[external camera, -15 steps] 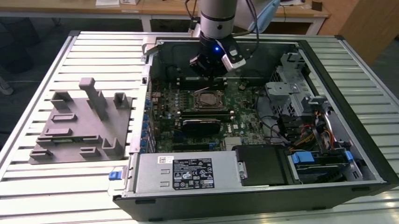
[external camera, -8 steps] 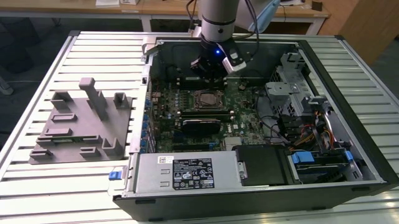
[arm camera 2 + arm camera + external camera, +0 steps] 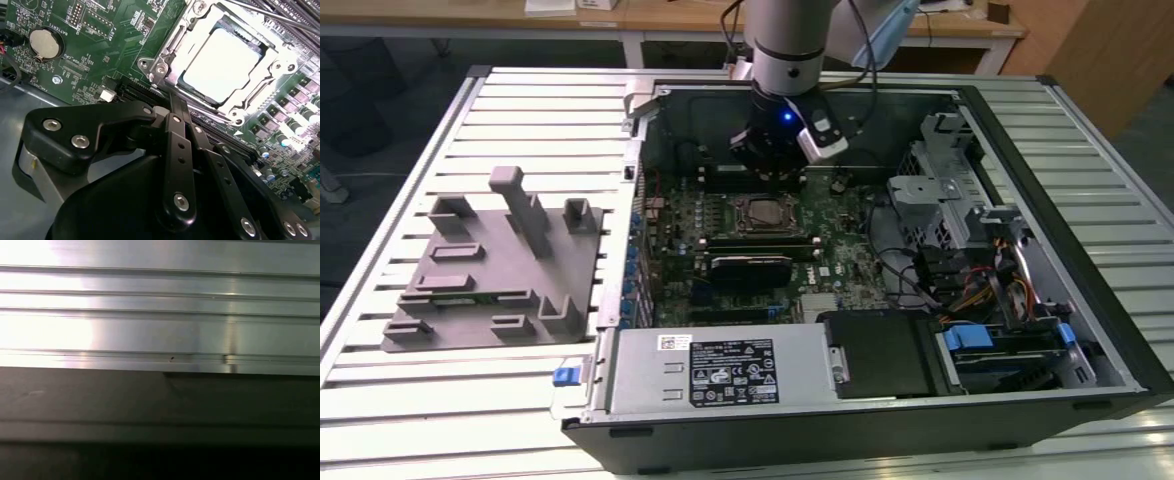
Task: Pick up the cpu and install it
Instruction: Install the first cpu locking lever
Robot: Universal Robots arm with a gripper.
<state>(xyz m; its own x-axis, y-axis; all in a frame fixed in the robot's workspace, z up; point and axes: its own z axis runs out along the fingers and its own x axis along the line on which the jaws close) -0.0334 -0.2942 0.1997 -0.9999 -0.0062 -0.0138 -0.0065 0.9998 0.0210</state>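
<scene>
So the claw [image 3: 774, 165] in the exterior view hangs inside the open PC case [image 3: 1067, 290], just past the socket [image 3: 765, 212] at roughly 12 o'clock from it, and I can't tell from there how wide it's spread. The grey parts tray [image 3: 494, 260] sits on the ribbed counter [image 3: 400, 180] off at 9 o'clock from the case.

In the second wrist view the claw's [image 3: 176, 107] fingers [image 3: 179, 150] look pinched together with nothing between them. The cpu [image 3: 222, 62] is lying in the socket frame [image 3: 160, 62], at about 1 o'clock from the fingertips and near them, not touching.

First wrist view is just the counter's slats [image 3: 160, 315] and a dark edge.

My take: if it's seating the chip, check it lies flat and square in the frame, and don't press on it.
</scene>
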